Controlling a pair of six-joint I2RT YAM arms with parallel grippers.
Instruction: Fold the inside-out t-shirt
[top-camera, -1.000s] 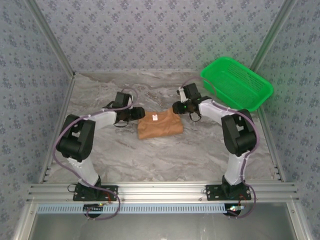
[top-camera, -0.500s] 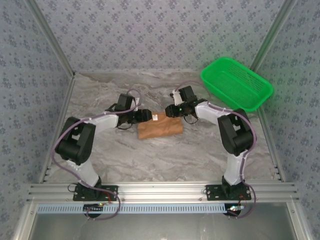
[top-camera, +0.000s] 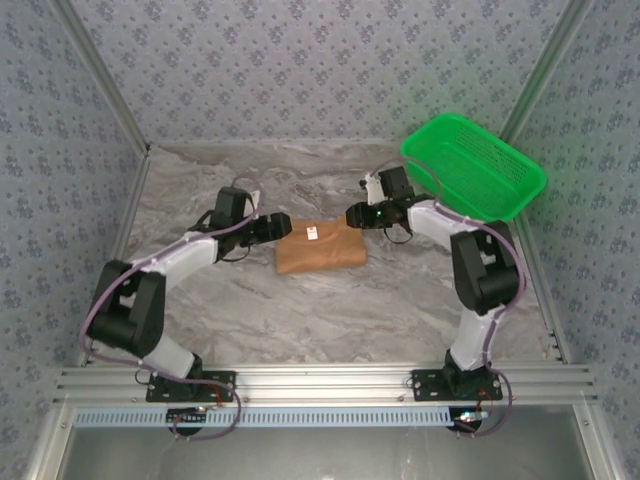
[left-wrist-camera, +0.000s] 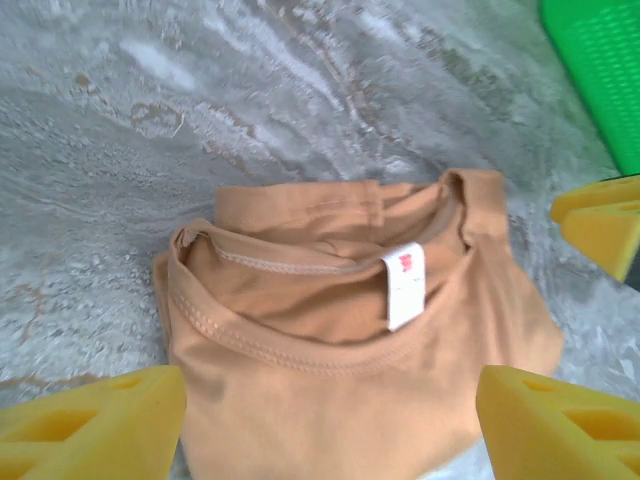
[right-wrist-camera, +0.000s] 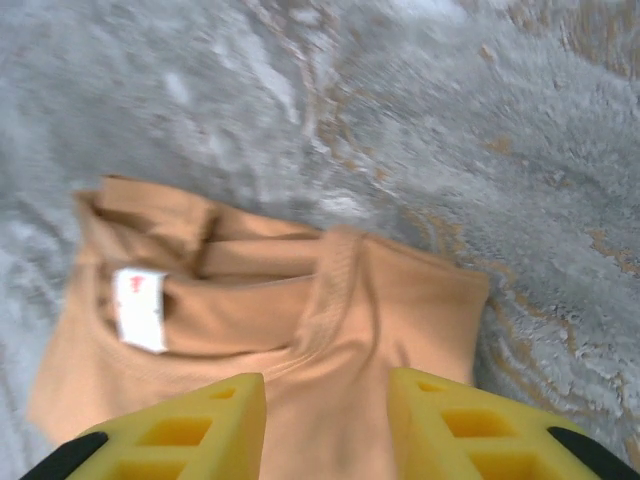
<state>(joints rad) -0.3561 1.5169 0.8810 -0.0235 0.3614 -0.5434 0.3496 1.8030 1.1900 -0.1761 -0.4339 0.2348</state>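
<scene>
Flanking the folded inside-out t-shirt (top-camera: 320, 250) mid-desk (top-camera: 300, 315) with left gripper (top-camera: 285, 228) and right gripper (top-camera: 353, 215), both spread apart and empty, seemingly to leave the fold undisturbed.

Tan t-shirt (top-camera: 320, 246) lies flat, folded into a compact rectangle (white label (left-wrist-camera: 405, 286) showing).

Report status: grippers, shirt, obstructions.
Left gripper open, empty, at t-shirt left edge. Right gripper open, empty, right edge. Folded compact, white label up. Green basket apart, back right.
</scene>
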